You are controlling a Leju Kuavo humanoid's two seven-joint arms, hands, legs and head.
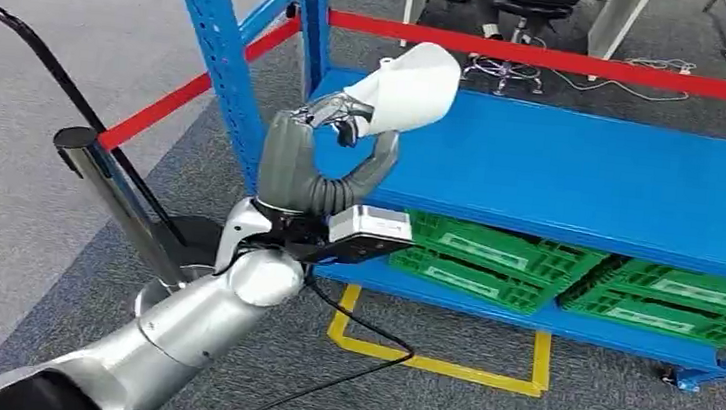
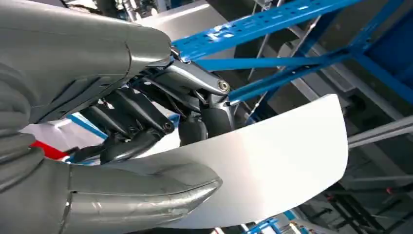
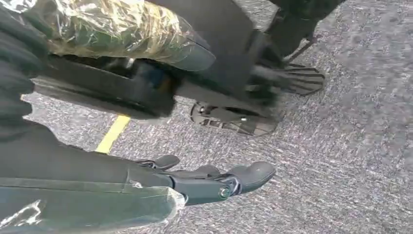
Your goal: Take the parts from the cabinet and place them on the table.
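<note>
My left hand point(image 1: 318, 161) holds a white curved part point(image 1: 415, 90) raised above the left end of the cabinet's blue shelf point(image 1: 593, 177). The thumb lies under the part and the darker fingers press on its other side. In the left wrist view the white part point(image 2: 282, 161) is a smooth bent sheet pinched between the thumb and the fingers point(image 2: 146, 122) of my left hand. My right hand point(image 3: 214, 183) hangs over the grey carpet, fingers stretched out, holding nothing.
Green plastic crates point(image 1: 494, 258) sit on the lower shelf. A blue perforated upright point(image 1: 214, 40) and a red barrier belt point(image 1: 554, 58) frame the cabinet. A black pole point(image 1: 110, 181) stands at the left. Yellow tape point(image 1: 434, 363) marks the carpet below.
</note>
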